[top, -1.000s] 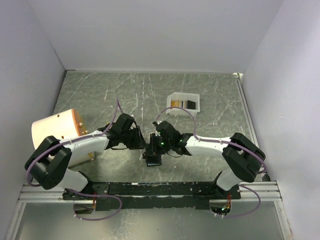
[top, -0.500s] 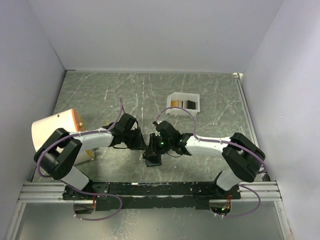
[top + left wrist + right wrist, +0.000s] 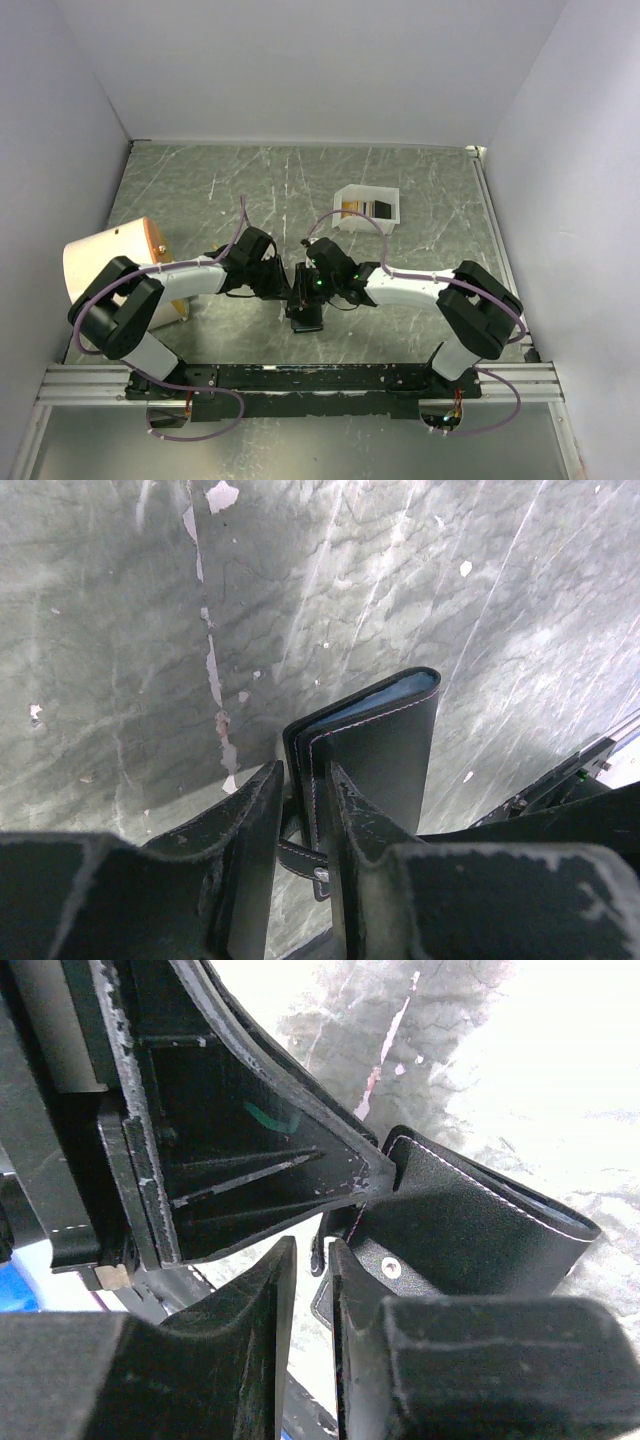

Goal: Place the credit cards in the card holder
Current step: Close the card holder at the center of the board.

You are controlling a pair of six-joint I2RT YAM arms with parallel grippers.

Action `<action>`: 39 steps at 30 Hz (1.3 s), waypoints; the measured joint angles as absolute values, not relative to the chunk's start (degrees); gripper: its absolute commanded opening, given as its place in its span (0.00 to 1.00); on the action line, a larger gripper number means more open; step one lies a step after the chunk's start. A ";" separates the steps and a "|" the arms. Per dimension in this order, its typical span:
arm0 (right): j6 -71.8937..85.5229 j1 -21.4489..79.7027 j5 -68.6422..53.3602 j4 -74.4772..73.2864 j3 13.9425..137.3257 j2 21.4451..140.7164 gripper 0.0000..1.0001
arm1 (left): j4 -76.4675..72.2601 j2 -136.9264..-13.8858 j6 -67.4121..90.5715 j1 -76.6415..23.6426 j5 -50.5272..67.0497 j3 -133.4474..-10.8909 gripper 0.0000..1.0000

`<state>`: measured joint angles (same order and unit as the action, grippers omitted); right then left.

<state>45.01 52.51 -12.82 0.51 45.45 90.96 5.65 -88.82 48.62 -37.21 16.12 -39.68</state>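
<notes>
the card holder (image 3: 375,750), folded shut, black with a pale blue lining showing at one edge, sticks out past the tips of the left fingers (image 3: 250,850), which pinch its near edge. the right fingers (image 3: 265,1330), nearly together, reach its strap end from the opposite side. the credit cards (image 3: 365,208) lie in a white box (image 3: 345,223) on the counter (image 3: 250,190), well beyond both sets of fingers.

Bench (image 3: 430,200) is a greenish-grey marbled slab, pretty scuffed, with white chips. A white plastic box (image 3: 352,224) sits towards the back, right of centre. A cream cylinder (image 3: 105,262) with an orange end lies at the left edge. Plain white walls (image 3: 300,70) all round.
</notes>
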 measured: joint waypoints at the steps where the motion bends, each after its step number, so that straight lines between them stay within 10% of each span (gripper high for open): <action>1: 45.04 52.51 -12.86 0.40 45.47 91.05 0.20 | 5.65 -88.77 48.64 -37.21 16.14 -39.68 0.34; 39: 45.36 52.51 -9.56 -3.49 44.82 88.73 0.00 | 5.54 -88.05 48.69 -37.21 16.16 -38.48 0.34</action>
